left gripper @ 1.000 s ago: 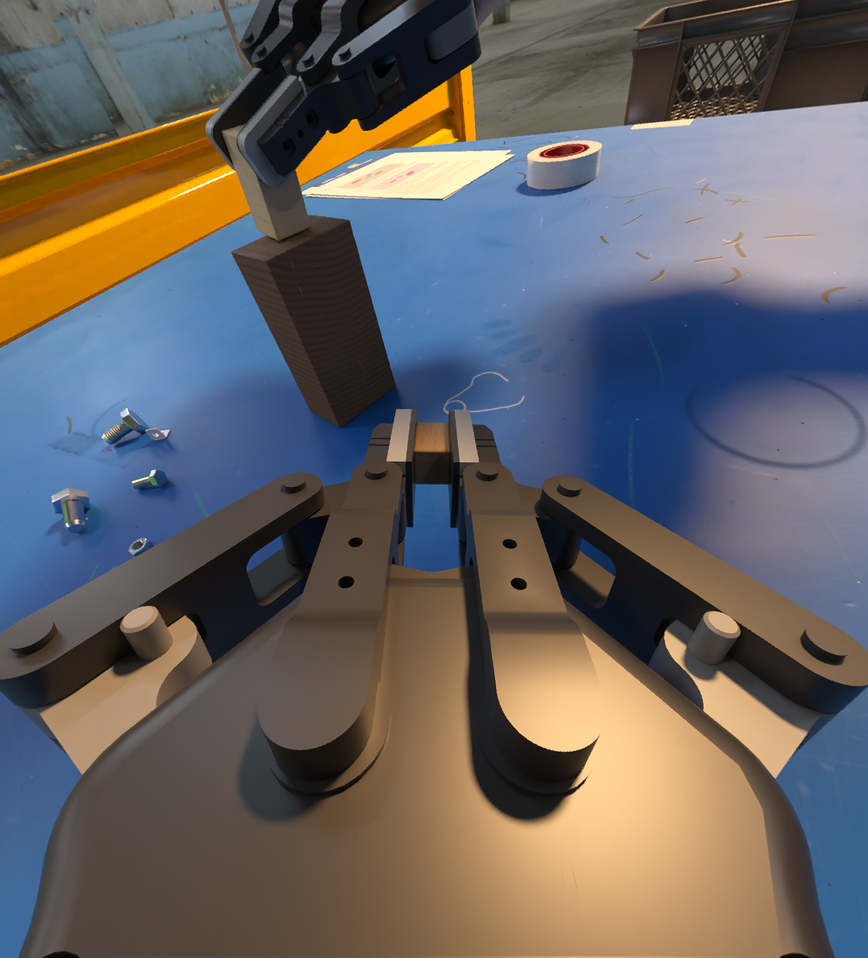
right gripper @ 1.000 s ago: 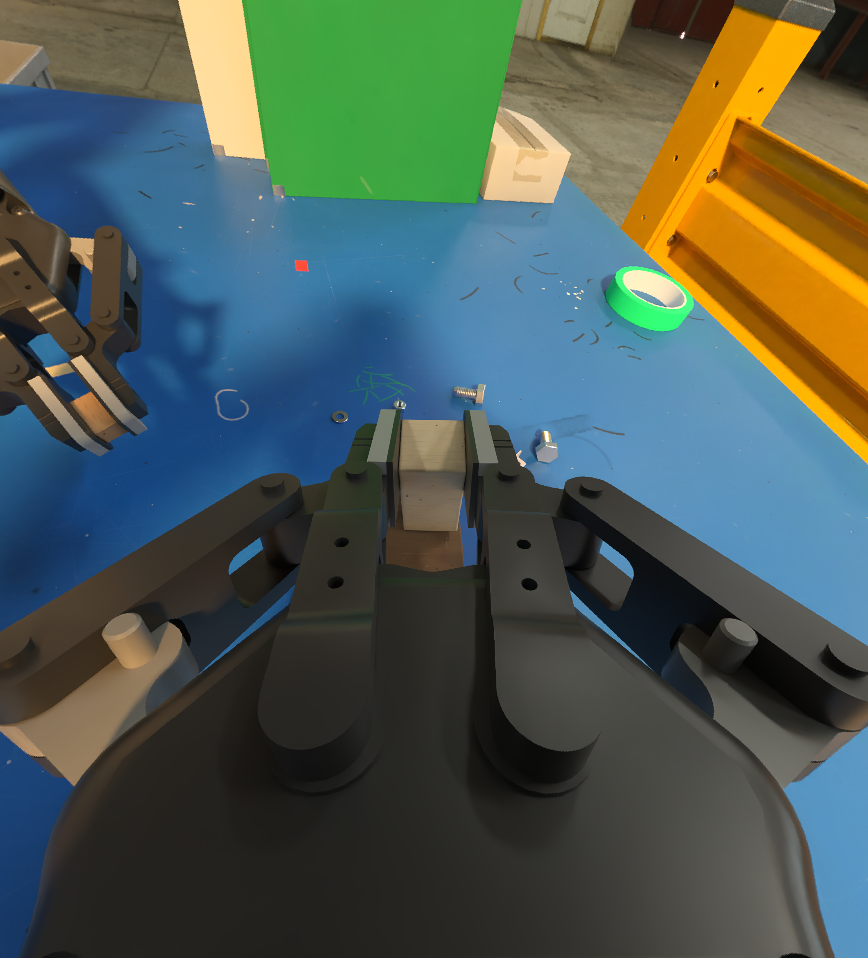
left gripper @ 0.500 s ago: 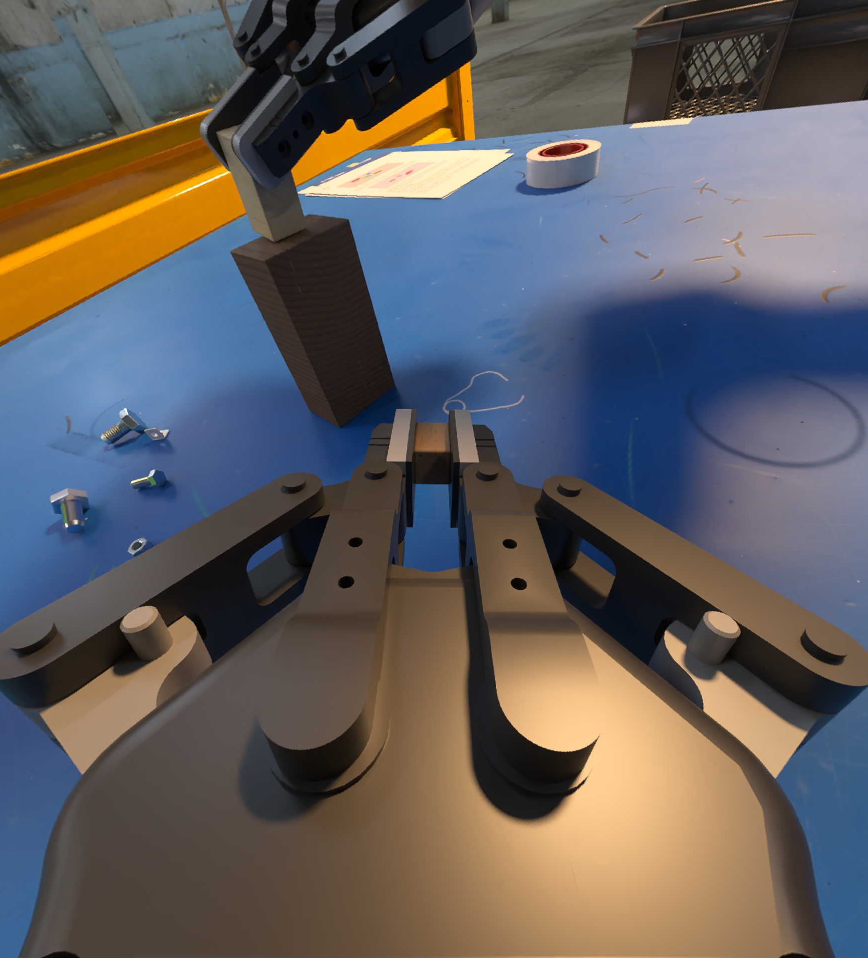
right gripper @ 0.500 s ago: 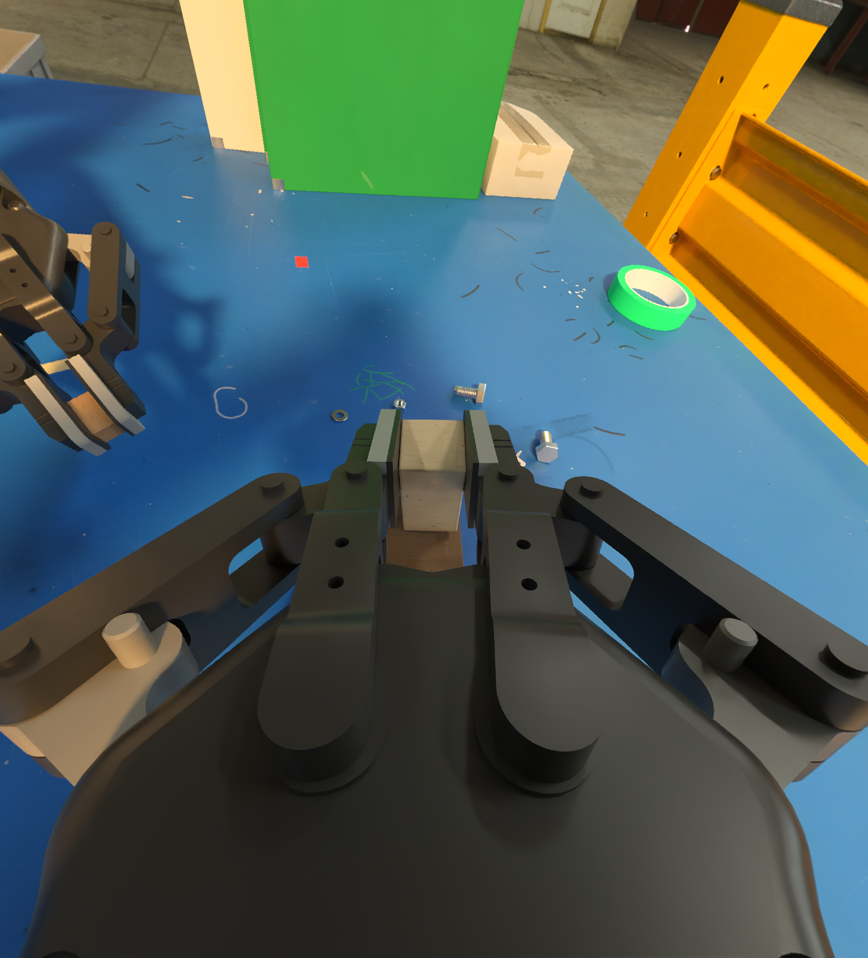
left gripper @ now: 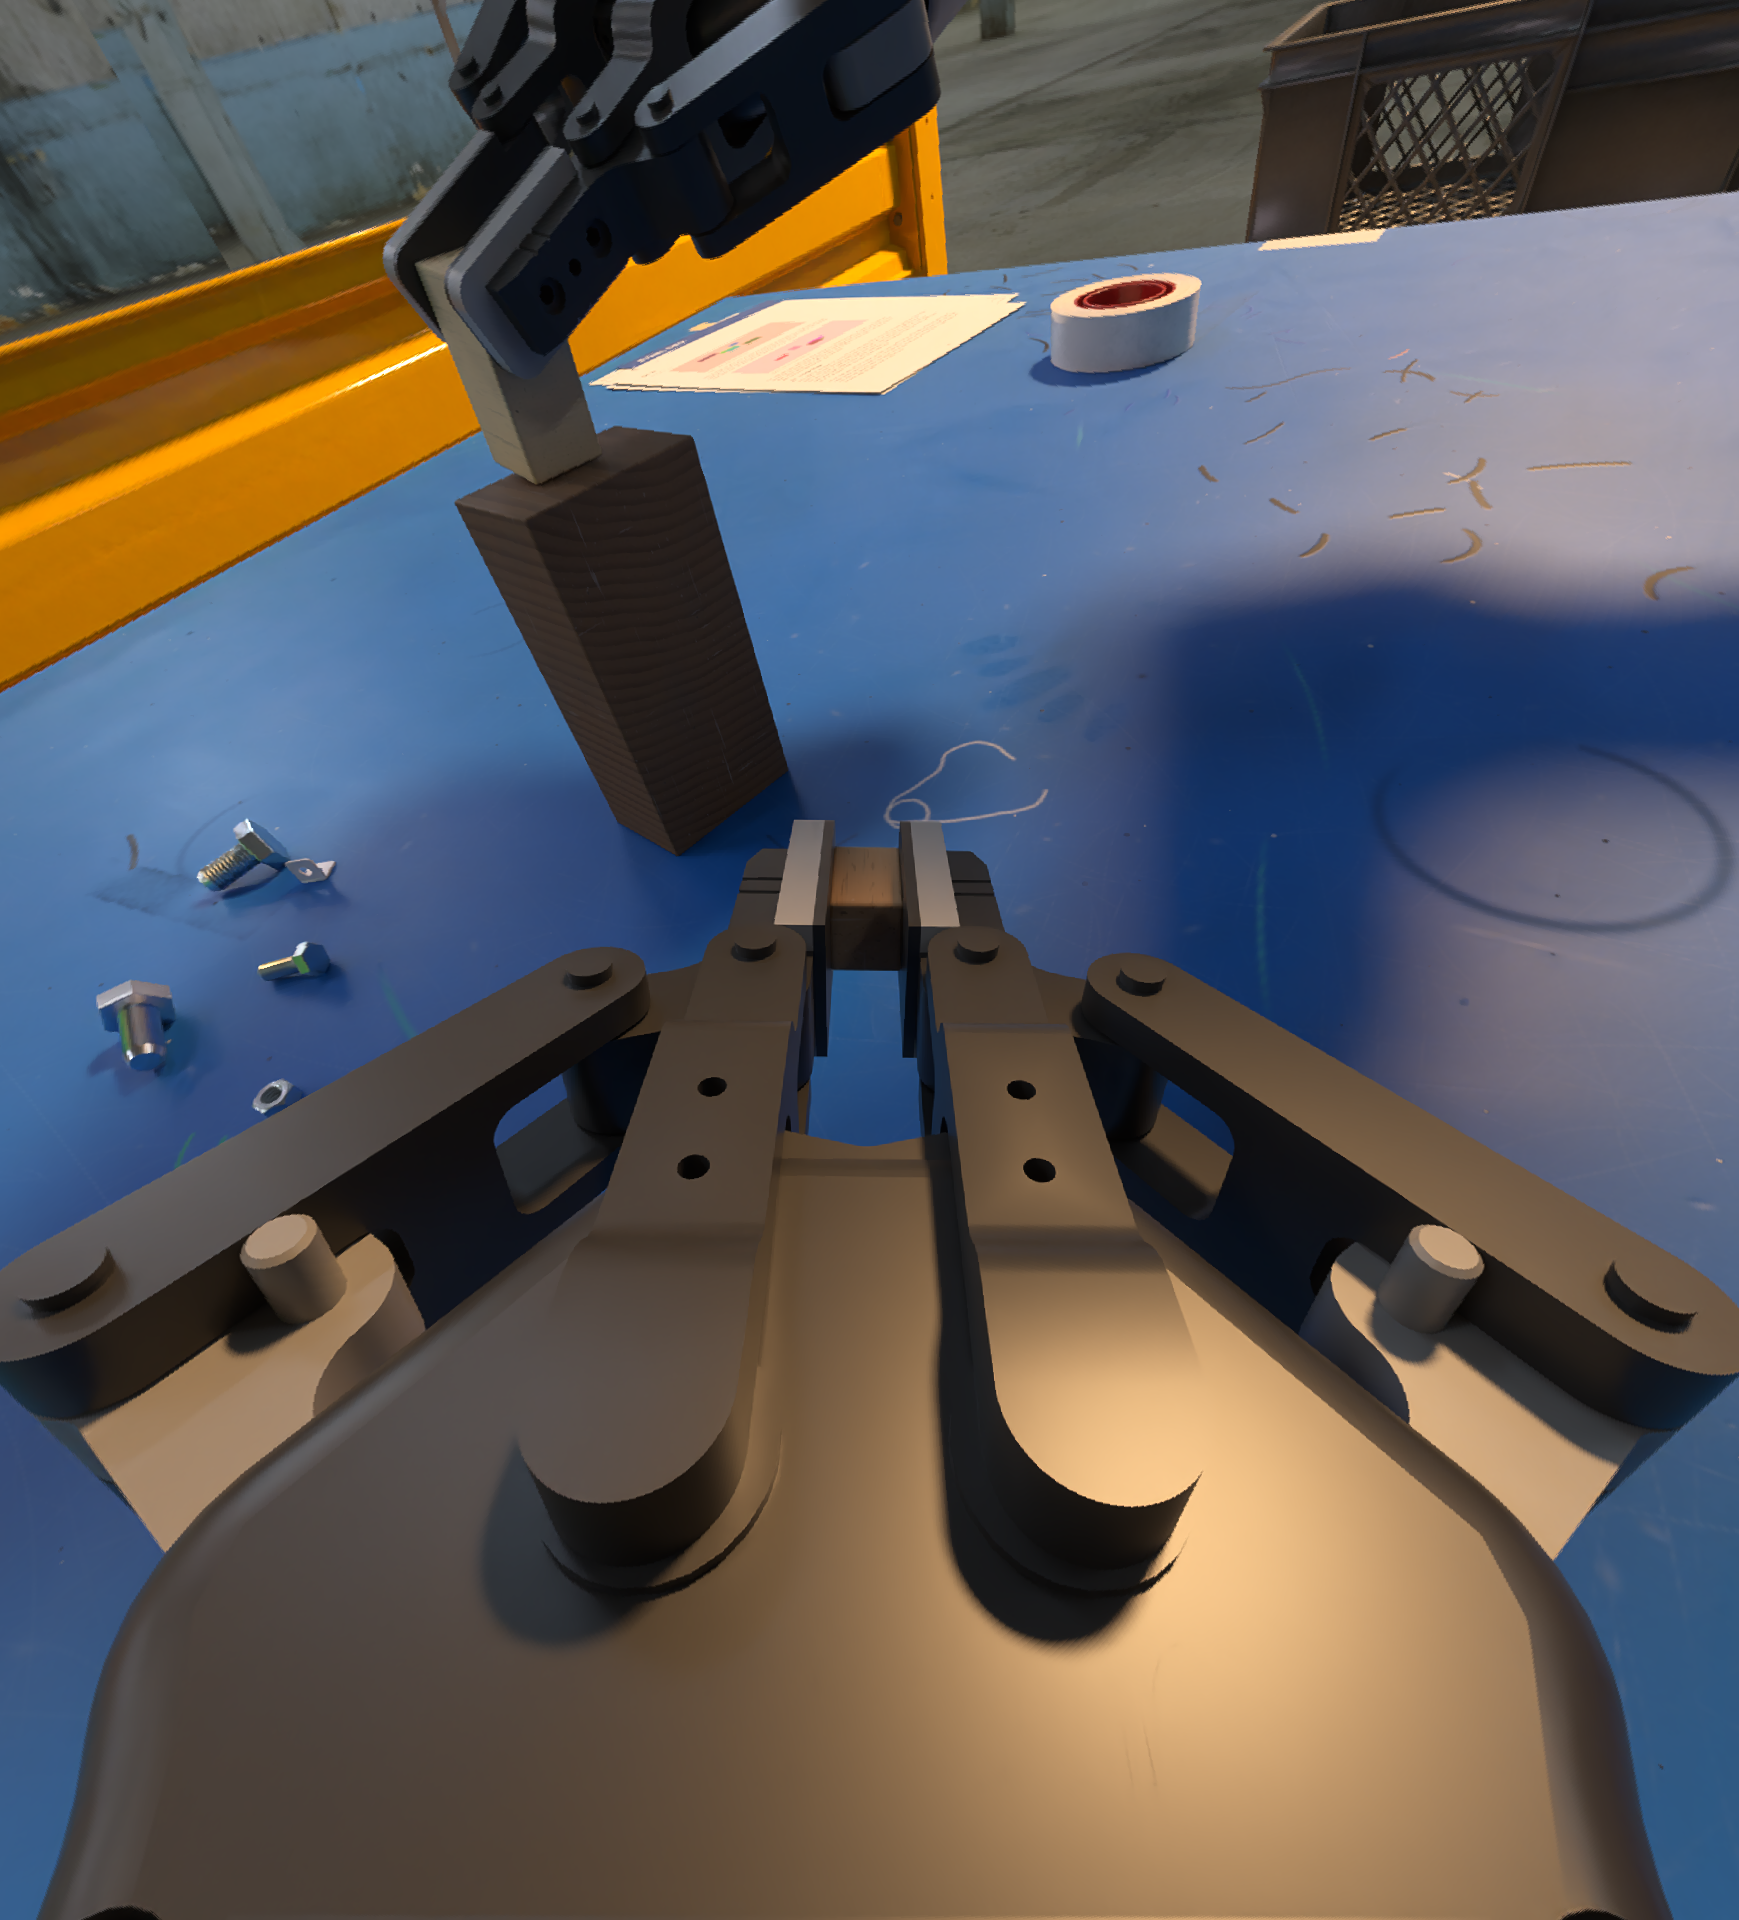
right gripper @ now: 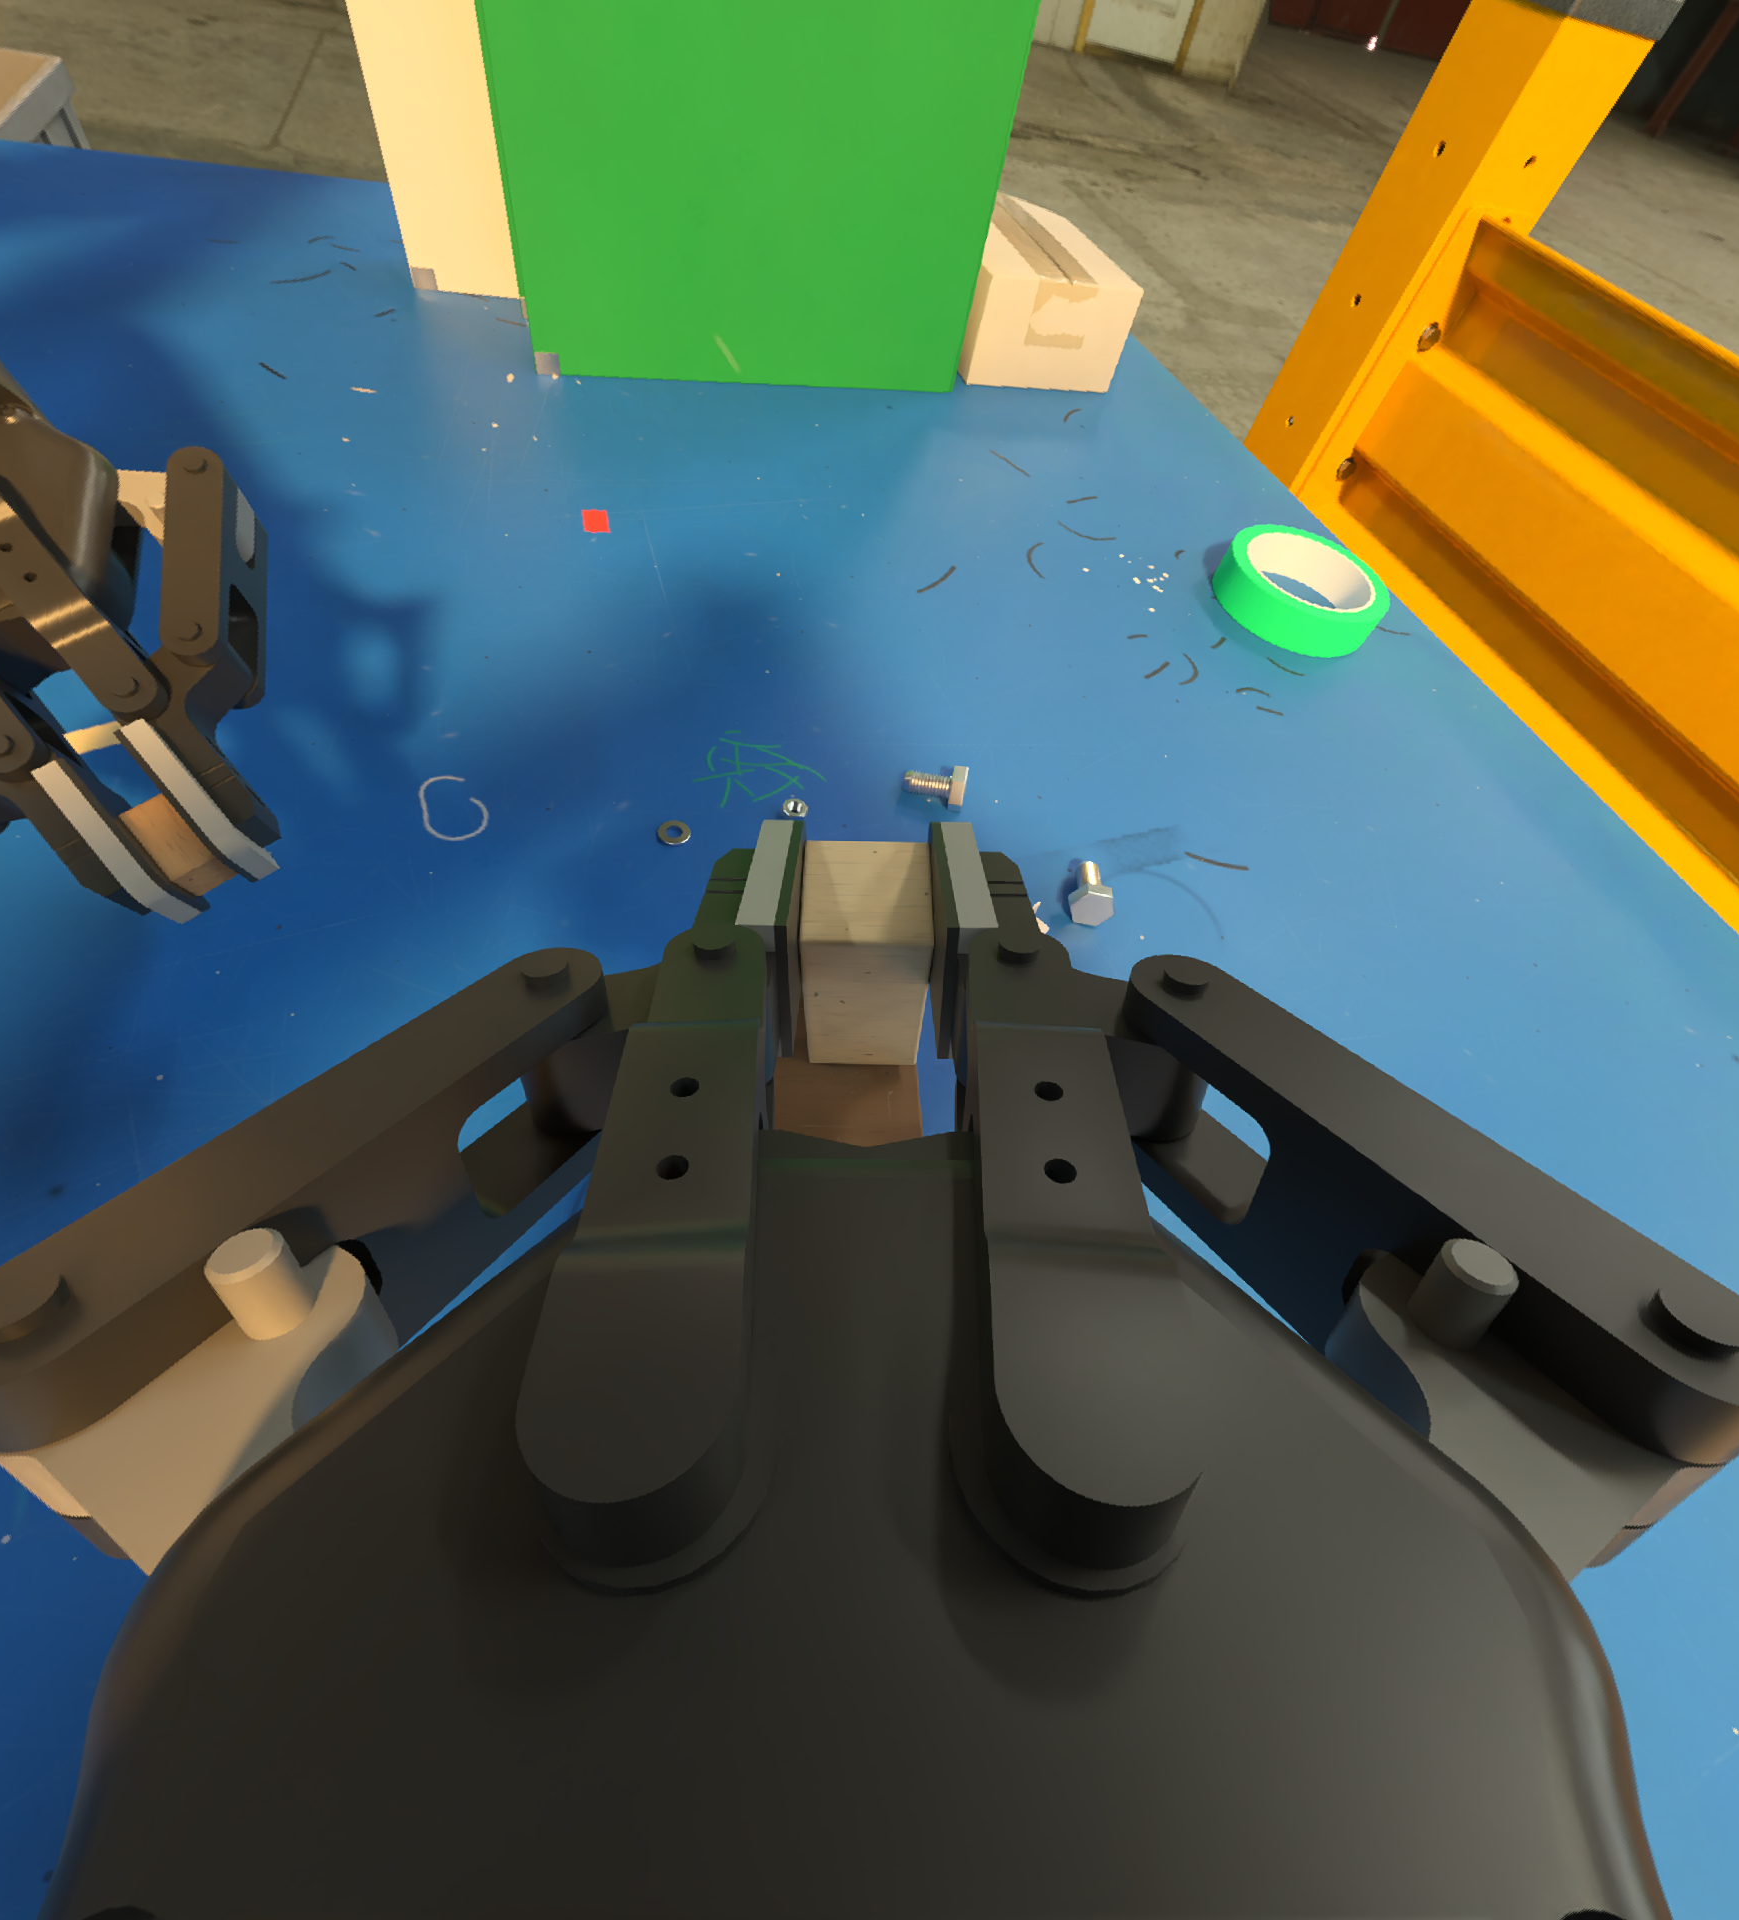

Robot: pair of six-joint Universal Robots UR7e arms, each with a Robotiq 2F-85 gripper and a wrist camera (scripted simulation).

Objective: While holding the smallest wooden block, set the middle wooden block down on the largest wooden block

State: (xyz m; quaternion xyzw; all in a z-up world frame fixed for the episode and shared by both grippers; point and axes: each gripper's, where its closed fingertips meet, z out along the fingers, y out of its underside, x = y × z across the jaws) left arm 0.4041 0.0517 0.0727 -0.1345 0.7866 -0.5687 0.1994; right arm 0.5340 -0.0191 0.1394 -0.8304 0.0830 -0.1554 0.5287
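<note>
My left gripper (left gripper: 865,873) is shut on the smallest wooden block (left gripper: 865,904), a small brown cube, held above the blue table; it also shows in the right wrist view (right gripper: 169,847). The largest wooden block (left gripper: 636,644), dark brown and tall, stands upright on the table. My right gripper (right gripper: 865,878) is shut on the middle wooden block (right gripper: 865,945), pale wood, and holds it on the top of the largest block, whose top shows just below it (right gripper: 849,1107). In the left wrist view the pale block (left gripper: 532,416) rests at the top's far left corner.
Bolts and a nut (left gripper: 241,862) lie left of the largest block. A paper sheet (left gripper: 813,343) and white tape roll (left gripper: 1125,317) lie farther back. A green tape roll (right gripper: 1296,592), green panel (right gripper: 751,187), cardboard box (right gripper: 1047,301) and orange rail (right gripper: 1592,499) stand around the table.
The right gripper with the pale block has shifted slightly over the top of the largest block. The left gripper has stayed still.
</note>
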